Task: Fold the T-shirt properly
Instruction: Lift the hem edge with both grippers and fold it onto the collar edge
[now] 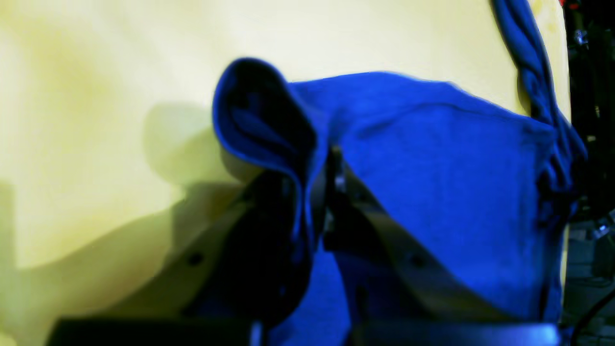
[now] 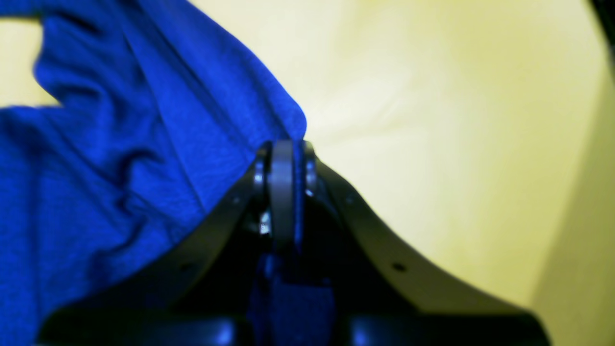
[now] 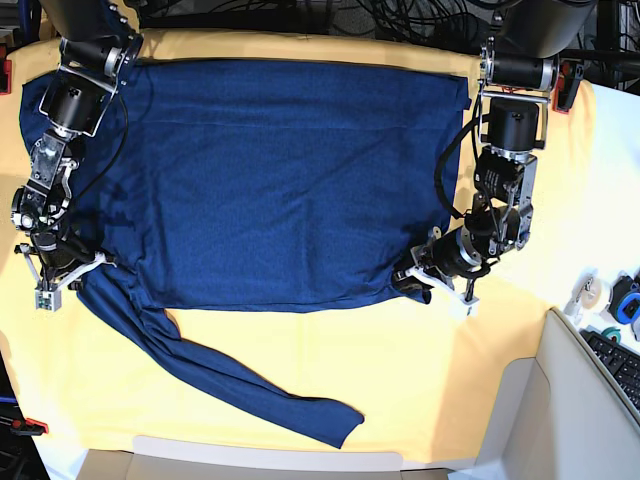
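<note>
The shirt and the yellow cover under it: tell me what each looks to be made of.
The shirt: soft knit fabric, probably cotton jersey, matte dark blue. It drapes in loose folds, and the right wrist view shows a fine fuzzy weave where the right gripper pinches it.
The yellow cover: likely thin woven cloth, matte and pale, with shallow creases and no shine. The blur leaves its weave unclear.

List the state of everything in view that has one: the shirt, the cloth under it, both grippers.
T-shirt: partly spread, near edge lifted by both grippers to be folded over, one sleeve trailing toward the near edge.
Yellow cloth: laid flat under the T-shirt.
Left gripper: shut on the T-shirt's edge, fabric lifted.
Right gripper: shut on the T-shirt's edge.
</note>
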Motion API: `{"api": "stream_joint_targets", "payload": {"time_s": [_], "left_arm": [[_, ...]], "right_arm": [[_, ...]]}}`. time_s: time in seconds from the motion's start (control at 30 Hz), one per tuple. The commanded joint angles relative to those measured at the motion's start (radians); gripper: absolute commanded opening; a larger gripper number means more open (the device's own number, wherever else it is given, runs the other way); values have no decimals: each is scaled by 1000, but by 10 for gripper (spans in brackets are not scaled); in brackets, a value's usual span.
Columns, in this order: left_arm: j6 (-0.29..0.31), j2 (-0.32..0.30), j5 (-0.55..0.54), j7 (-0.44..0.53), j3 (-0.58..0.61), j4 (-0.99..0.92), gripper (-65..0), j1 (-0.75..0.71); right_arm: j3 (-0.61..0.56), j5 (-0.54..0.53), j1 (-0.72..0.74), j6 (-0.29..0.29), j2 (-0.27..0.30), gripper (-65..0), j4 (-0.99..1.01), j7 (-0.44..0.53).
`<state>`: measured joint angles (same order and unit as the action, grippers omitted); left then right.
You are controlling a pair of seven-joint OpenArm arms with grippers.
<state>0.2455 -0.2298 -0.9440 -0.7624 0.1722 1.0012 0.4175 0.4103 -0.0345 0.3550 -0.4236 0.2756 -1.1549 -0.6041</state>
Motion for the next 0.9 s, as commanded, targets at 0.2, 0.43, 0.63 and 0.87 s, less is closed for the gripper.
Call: {"api": "stream_joint_targets", "payload": {"time_s": [0.2,0.43,0.63,0.87], "left_arm": [[10,-70,-22,11,-4,175,-650,-38],[8,-136,-23,11,-6,341,-650,-157],[7,-179,-23,11,-9,491,-650,-265],[5,-181,-23,-95,-115,611,-650,-380]], "right_arm": [[6,-9,-92,-2,12,-650,-233,23],[8,-9,-262,-2,12,-650,-425,23],[9,-9,-386,-2,12,-650,-500,28],[126,-11,-465,-2,-28,-650,-504,25]]}}
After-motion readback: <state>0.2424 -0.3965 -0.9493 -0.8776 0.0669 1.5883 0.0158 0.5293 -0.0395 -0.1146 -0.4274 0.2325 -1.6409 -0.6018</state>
